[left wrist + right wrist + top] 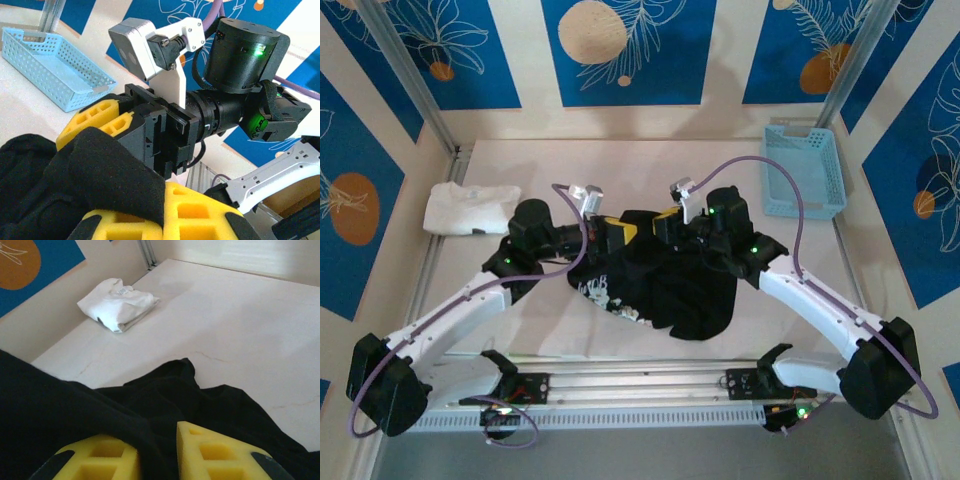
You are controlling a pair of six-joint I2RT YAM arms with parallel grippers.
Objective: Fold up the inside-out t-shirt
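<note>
Looking down from above, I see the black t-shirt (665,285) bunched in a heap at the middle of the table (650,165), just in front of both arms, with its pale printed mark (610,297) showing along the left lower edge. Both grippers meet at the top of the heap, close to each other.

On the left wrist camera, the left gripper (160,220) has its yellow fingers (200,215) pressed together on a thick fold of the shirt, which bulges up over them. The right gripper (100,122) sits right behind that fold, facing it.

On the right wrist camera, the right gripper (157,455) has its fingers standing slightly apart, with black cloth filling the gap. I cannot tell whether they pinch it or only sit around it.

A folded white t-shirt (470,208) lies at the far left of the table, well apart from the black one. A light-blue basket (803,172) stands at the far right.
</note>
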